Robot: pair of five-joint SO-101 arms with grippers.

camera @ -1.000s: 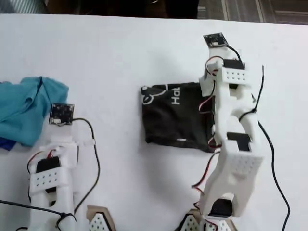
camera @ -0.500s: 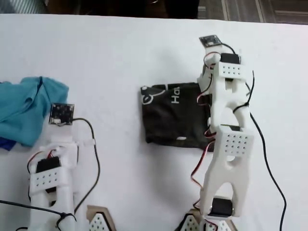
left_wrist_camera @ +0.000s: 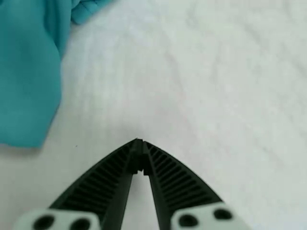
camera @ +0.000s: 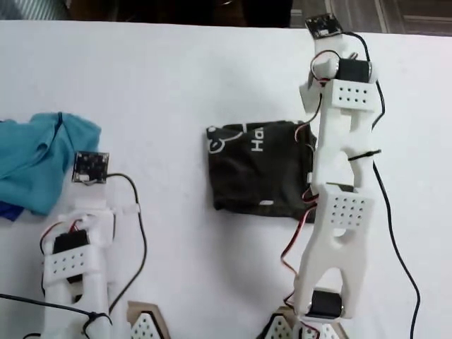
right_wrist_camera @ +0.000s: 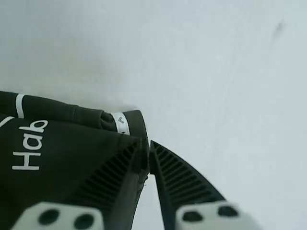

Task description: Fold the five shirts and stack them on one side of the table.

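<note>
A folded black shirt [camera: 254, 173] with white lettering lies mid-table. My right arm [camera: 342, 134] stretches over its right edge toward the table's far side. In the right wrist view the right gripper [right_wrist_camera: 146, 146] is shut, its tips right at the black shirt's [right_wrist_camera: 57, 148] far corner, beside a small white label. A crumpled teal shirt [camera: 39, 159] lies at the left edge. My left arm [camera: 78, 240] stands just near of it. The left gripper [left_wrist_camera: 139, 143] is shut and empty over bare table, the teal shirt [left_wrist_camera: 29, 72] off to one side.
A scrap of dark blue cloth [camera: 7, 210] peeks out under the teal shirt at the left edge. The white table [camera: 176, 78] stretches bare across the far side and between the arms. Cables hang off both arms.
My right arm has swung toward the far side of the table, its wrist camera moving away from the black shirt. The shirt and my left arm have stayed put.
</note>
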